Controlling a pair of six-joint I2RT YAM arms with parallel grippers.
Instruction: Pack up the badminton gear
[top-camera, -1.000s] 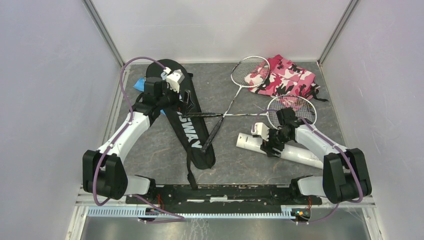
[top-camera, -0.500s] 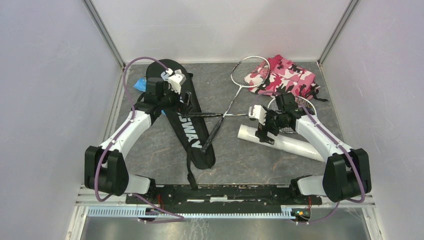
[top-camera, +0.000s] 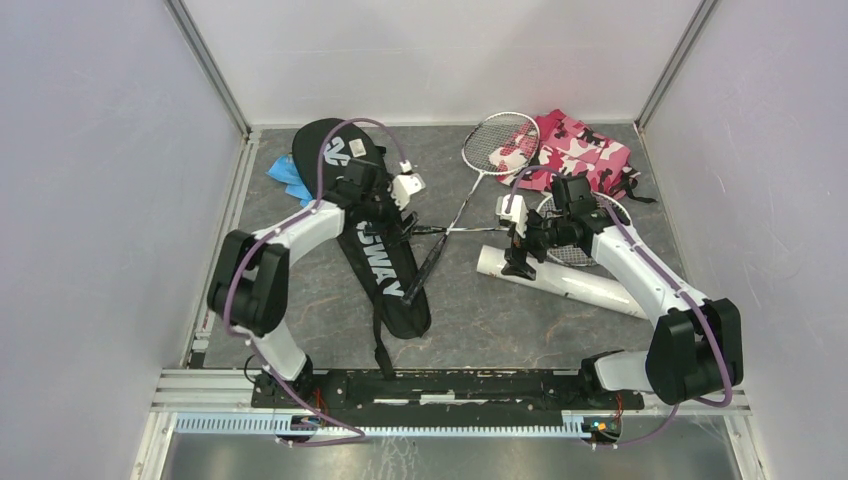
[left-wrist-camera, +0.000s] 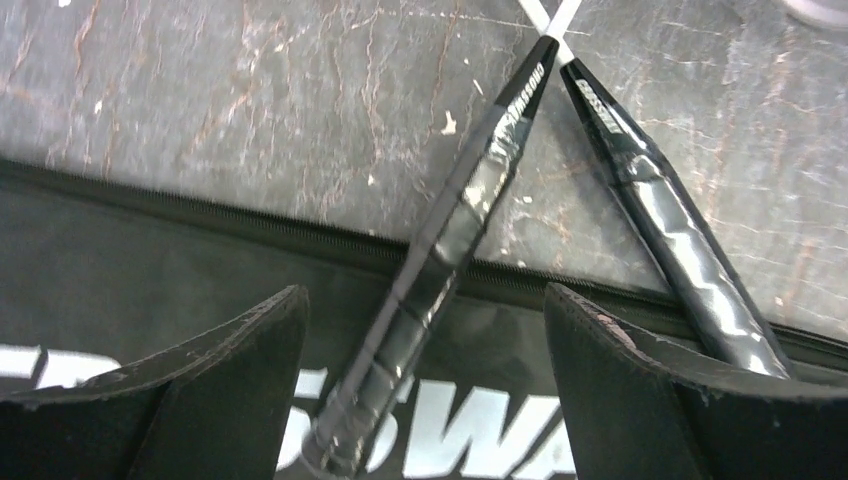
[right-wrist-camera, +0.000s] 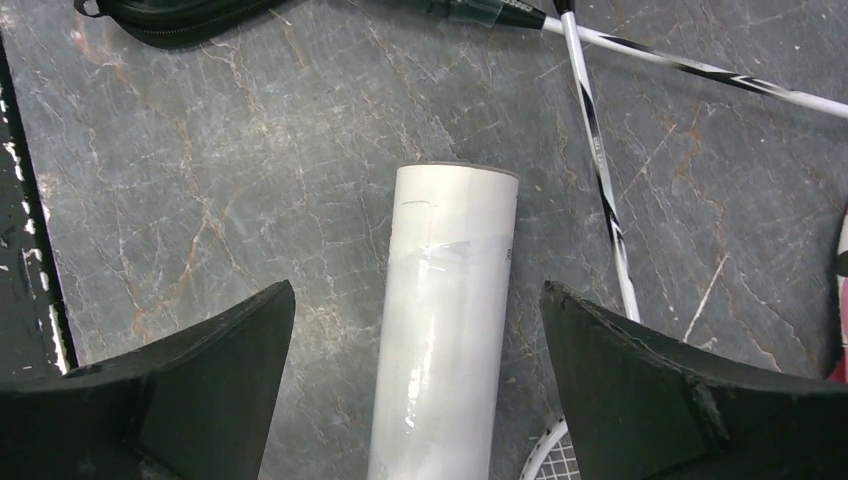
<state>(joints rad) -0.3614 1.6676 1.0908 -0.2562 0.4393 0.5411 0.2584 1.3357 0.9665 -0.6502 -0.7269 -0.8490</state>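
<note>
**Pack-up task, approach stage.** A grey marbled table (top-camera: 480, 325) stands inside a white-walled enclosure.

- **Bag:** the long black racket bag (top-camera: 385, 270) lies lengthwise on the left half. Its zip appears closed.
- **Cloth:** a pink camouflage cloth (top-camera: 585, 150) sits at the far right.
- **Tube:** the white tube (top-camera: 555, 282) lies slantwise on the right half.
- **Rackets:** one racket (top-camera: 500, 143) rests its head against the cloth, and the second racket (top-camera: 610, 212) lies partly under the right arm. Their shafts cross mid-table and both black handles reach onto the bag. No shuttlecock is visible.
- **Left gripper** (left-wrist-camera: 422, 300): released, its jaws spread either side of one handle (left-wrist-camera: 440, 250) without touching it.
- **Right gripper** (right-wrist-camera: 415, 290): released, poised above the tube's open end with the jaws wide of its sides.

Nothing appears packed yet, and only the left arm is lining up a pick. The next move probably calls for a straight descent and a firm close. The handle is slim and the jaws must close far, and lifting it may drag its crossed neighbour.
</note>
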